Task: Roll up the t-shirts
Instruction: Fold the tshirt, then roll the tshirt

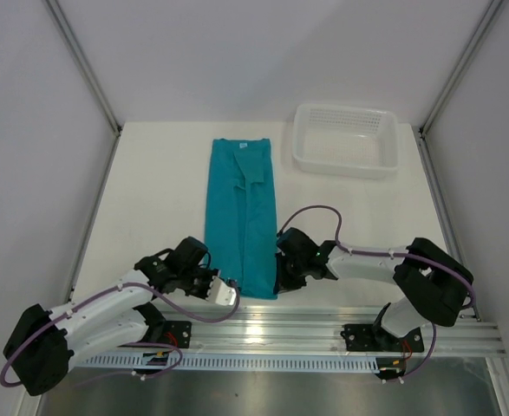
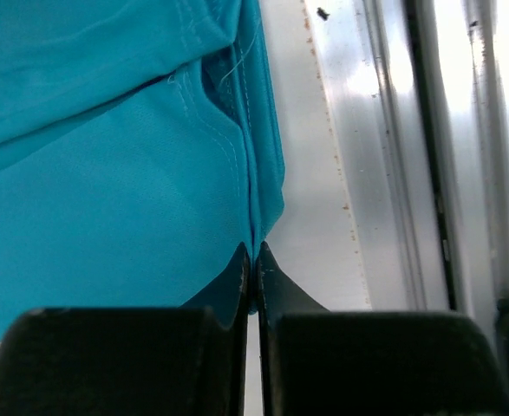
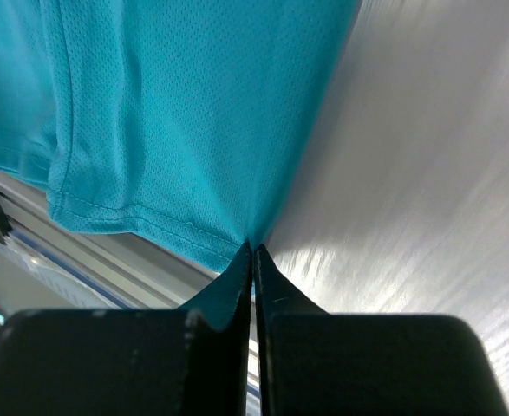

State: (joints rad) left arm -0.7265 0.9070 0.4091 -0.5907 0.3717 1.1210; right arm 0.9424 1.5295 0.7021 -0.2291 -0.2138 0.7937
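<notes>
White tabletop (image 1: pixel 150 199), plain pale walls on three sides, aluminium rail (image 1: pixel 323 334) along the 6 o'clock edge. Teal t-shirt (image 1: pixel 241 217) lies flat mid-tabletop, folded into a long narrow strip running 12 to 6 o'clock. Neck label (image 1: pixel 244 146) is at the 12 o'clock end; the bottom hem at 6 o'clock stops just short of the rail. White plastic basket (image 1: pixel 347 139) sits at 2 o'clock, well apart from the shirt.

Left hand (image 2: pixel 252 258) is at the strip's 7 o'clock corner, fingertips pressed together and pinching the hem corner. Right hand (image 3: pixel 252 250) is at the 5 o'clock corner, also pinching the hem corner. Both bites are thin, right at the fingertips. Cannot tell if every folded layer is caught.

Judged step: starting the roll from the hem end, no turn made yet, so the task is barely begun.

To do it well:
- Lift both corners only a little, and together.
- Keep the hem taut between the hands.
- Turn it over toward 12 o'clock in a small, tight first turn.
- Keep the hands level with each other so the roll stays square to the strip.
- Don't pull toward 6 o'clock, or the strip likely drags off its fold.

Risk: with bites this shallow a corner could slip, or the lower layers could stay behind.
</notes>
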